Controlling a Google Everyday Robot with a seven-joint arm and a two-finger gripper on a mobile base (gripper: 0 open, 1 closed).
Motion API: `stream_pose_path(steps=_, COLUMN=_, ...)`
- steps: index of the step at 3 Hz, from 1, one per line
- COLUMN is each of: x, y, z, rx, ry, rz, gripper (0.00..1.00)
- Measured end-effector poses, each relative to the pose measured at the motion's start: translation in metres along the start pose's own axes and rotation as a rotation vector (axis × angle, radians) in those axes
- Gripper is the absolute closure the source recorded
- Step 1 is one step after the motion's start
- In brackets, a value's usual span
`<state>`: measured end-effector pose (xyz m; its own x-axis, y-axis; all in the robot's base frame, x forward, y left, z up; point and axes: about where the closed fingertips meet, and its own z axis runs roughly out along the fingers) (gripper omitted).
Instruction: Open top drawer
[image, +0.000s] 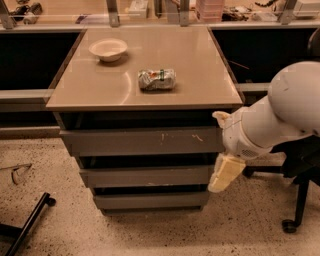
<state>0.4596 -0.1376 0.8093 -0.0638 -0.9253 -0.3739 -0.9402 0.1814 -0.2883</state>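
The top drawer (142, 141) is the wide grey front just under the tan cabinet top (200, 75), with pale scuff marks right of centre. It looks pushed in, and a dark gap shows above it. My gripper (219, 150) is at the drawer's right end, on the white arm coming in from the right. One pale finger (220, 118) sits by the drawer's upper right corner. The other finger (225, 173) hangs lower, beside the middle drawer (145, 176). The fingers stand apart and hold nothing.
A white bowl (108, 49) and a crushed can (157, 79) lie on the cabinet top. The bottom drawer (150, 200) is below. A black office chair base (295, 200) stands at right. A black bar (27, 222) lies on the speckled floor at left.
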Motion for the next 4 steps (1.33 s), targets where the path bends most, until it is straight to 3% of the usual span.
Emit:
stream_pose_path(steps=1, x=-0.008, y=-0.015, z=0.041, rx=0.062, ry=-0.049, rz=-0.086, gripper=0.00)
stream_pose_path(steps=2, x=-0.012, y=-0.025, z=0.040, rx=0.102, ry=-0.061, rz=-0.089, gripper=0.00)
stream_pose_path(steps=3, x=-0.012, y=-0.025, z=0.040, rx=0.102, ry=-0.061, rz=-0.089, gripper=0.00)
stream_pose_path(steps=4, x=0.000, y=-0.029, z=0.071, rx=0.103, ry=-0.086, rz=-0.052, gripper=0.00)
